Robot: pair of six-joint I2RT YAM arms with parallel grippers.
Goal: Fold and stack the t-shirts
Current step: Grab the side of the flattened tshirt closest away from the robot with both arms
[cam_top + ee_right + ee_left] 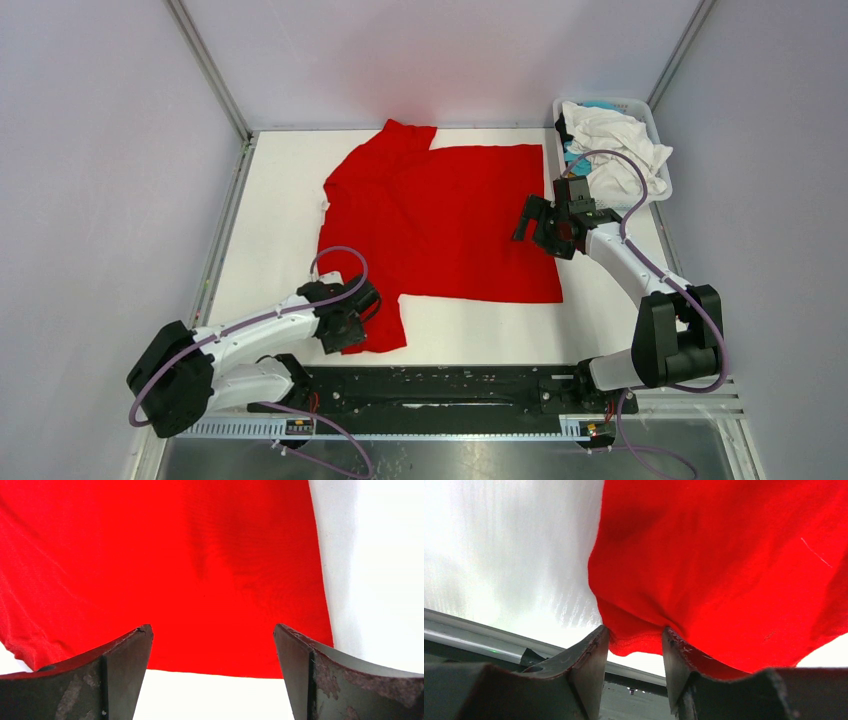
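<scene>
The left arm [250, 330] stretches low from its base at the near left, reaching right to the near-left flap of the red t-shirt [440, 220]. The left gripper [634, 647] is about half closed. Its fingers [591, 655] stand on either side of a bunched bit of the shirt's edge, and both touch the cloth. Whether they have it firmly pinched cannot be told.

The right arm [630, 265] rises from the near right, bends at the elbow and reaches far and left. The right gripper [212, 629] hangs over the shirt just inside its right edge, jaws spread wide, holding nothing.

The desk [270, 220] is flat and white, closed in by pale grey-lilac walls with metal posts [205, 65] in the far corners. A black rail [440, 385] carrying the arm bases runs along the near edge.

In the far right corner sits a white basket [640, 103]. In it lies a crumpled white t-shirt [615, 140], with a little turquoise cloth [572, 155] and black cloth [562, 125] showing at its left side.

The red t-shirt lies spread in the middle of the desk, plain bright red and mostly flat, with soft wrinkles. One sleeve points to the far side and the other to the near side, both towards the left. Its right edge is straight.
</scene>
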